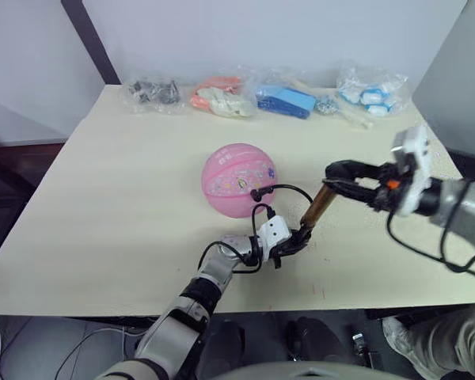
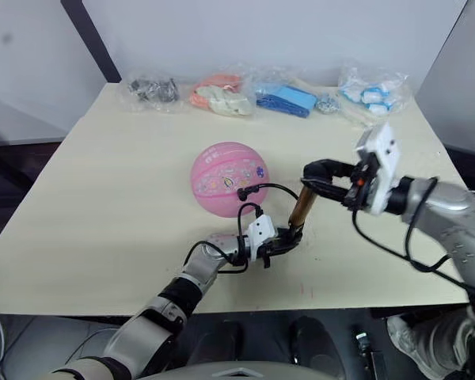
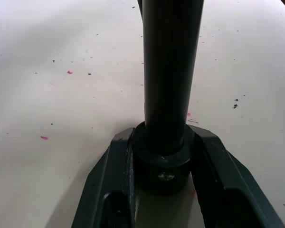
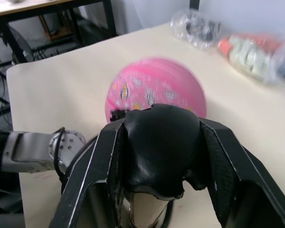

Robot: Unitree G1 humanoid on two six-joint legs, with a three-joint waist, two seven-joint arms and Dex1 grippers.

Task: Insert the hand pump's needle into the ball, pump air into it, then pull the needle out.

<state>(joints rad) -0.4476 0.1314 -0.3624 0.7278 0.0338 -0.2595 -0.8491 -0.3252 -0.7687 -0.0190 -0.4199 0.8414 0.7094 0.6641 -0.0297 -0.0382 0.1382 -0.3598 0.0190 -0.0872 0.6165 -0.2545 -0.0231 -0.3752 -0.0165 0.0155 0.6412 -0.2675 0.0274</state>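
The pink ball (image 1: 239,180) rests mid-table. Just to its right the gold-brown hand pump (image 1: 316,212) stands tilted. My left gripper (image 1: 294,241) is shut on the pump's black lower cap (image 3: 164,164) close to the table. My right gripper (image 1: 338,177) is shut on the black top end (image 4: 161,147). A thin black hose (image 1: 289,190) loops from the pump's base to the ball. It ends in a small black fitting (image 1: 256,194) pressed against the ball's near side. The needle's pin is too small to make out.
Several clear plastic bags line the table's far edge: dark parts (image 1: 152,93), pink-orange items (image 1: 219,96), a blue object (image 1: 285,101), white-blue pieces (image 1: 372,95). The cream table (image 1: 103,198) lies bare on the ball's left. Its front edge is close behind my left gripper.
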